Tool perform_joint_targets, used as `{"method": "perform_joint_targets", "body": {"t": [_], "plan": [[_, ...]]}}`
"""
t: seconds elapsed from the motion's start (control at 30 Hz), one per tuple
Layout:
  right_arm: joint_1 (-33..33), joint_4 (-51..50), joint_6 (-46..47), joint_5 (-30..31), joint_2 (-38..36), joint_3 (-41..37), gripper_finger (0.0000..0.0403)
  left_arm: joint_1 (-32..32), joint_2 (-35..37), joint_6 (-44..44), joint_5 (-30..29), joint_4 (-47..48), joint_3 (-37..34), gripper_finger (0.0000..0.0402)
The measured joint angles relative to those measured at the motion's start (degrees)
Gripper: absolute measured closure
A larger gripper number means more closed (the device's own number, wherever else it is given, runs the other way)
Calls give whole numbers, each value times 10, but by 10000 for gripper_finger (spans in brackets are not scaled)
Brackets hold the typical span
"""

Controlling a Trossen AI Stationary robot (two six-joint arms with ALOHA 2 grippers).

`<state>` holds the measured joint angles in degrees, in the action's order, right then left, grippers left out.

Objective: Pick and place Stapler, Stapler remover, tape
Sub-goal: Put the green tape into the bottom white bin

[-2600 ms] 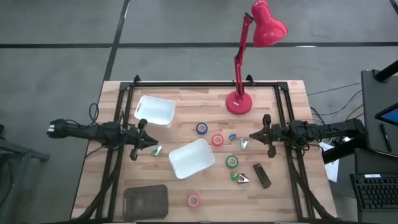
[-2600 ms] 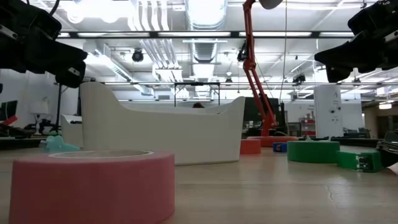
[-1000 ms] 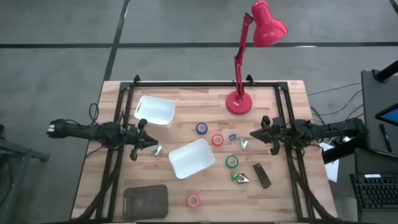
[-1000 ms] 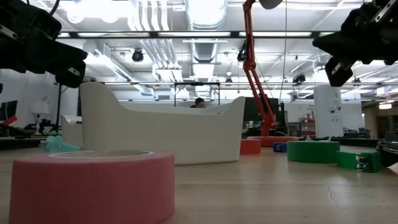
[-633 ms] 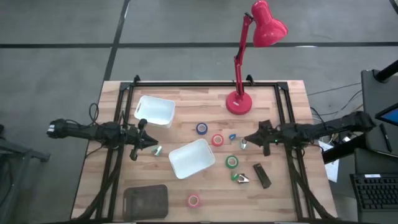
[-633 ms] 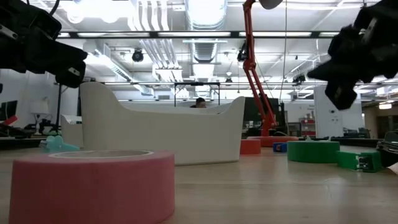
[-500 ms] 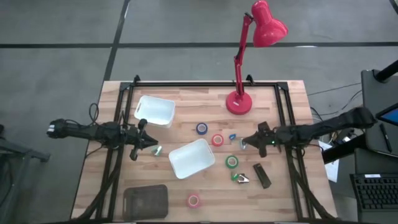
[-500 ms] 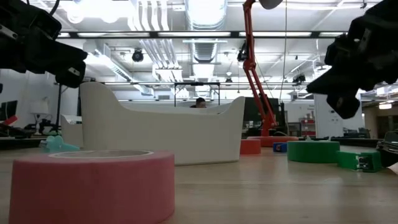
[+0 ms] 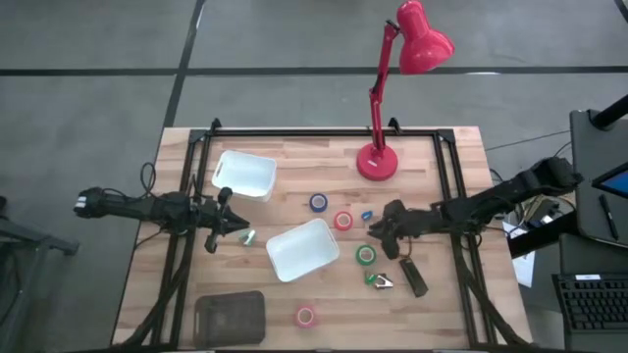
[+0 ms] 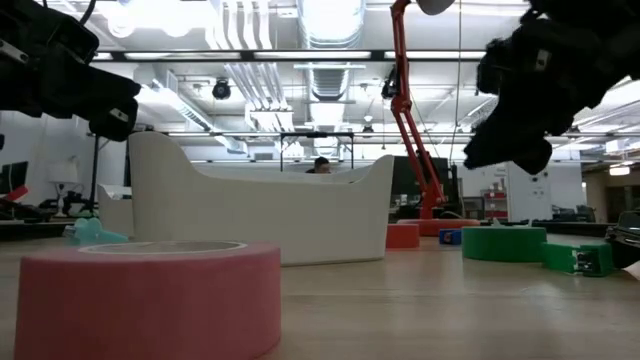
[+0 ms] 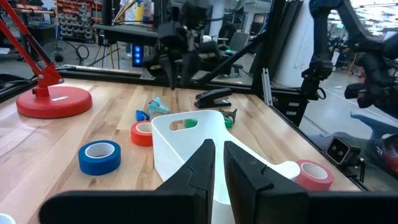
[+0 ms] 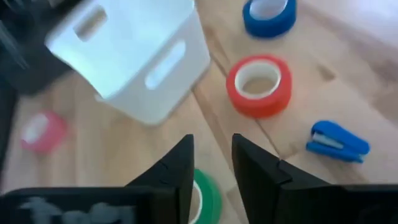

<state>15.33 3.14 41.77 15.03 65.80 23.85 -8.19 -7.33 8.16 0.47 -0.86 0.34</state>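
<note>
Right gripper (image 9: 385,227) hangs above the green tape (image 9: 365,255), fingers a little apart.
The tape looks light and stiff; pinch across its ring. Left gripper (image 9: 235,233) waits, fingers nearly together.

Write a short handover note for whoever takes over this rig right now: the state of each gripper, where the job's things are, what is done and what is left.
Right gripper: open, empty, reaching out over the table centre, above the green tape.
Left gripper: fingers nearly together, empty, waiting on the left side of the table.
Things: the stapler lies on the wood near the right edge. Blue tape and red tape sit beside the centre white bin; pink tape is near the front edge.
Done: nothing placed yet; neither white bin shows anything inside.
Left: pick up and place the stapler, the remover and the tapes.
</note>
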Motion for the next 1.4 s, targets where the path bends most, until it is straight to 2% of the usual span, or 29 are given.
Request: {"method": "perform_joint_targets", "body": {"t": [0.3, 0.5, 0.6, 1.07, 1.4], "plan": [[37, -161, -21, 17, 148, 133, 283, 0, 0, 0, 0, 0, 0, 362], [48, -270, -20, 46, 212, 200, 292, 0, 0, 0, 0, -1, 0, 362], [50, -292, -19, 46, 234, 217, 294, 0, 0, 0, 0, -2, 0, 362], [58, -292, 1, 23, 258, 230, 288, 0, 0, 0, 0, -3, 0, 362], [62, -295, -19, 0, 243, 237, 285, 0, 0, 0, 0, -4, 0, 362]]}}
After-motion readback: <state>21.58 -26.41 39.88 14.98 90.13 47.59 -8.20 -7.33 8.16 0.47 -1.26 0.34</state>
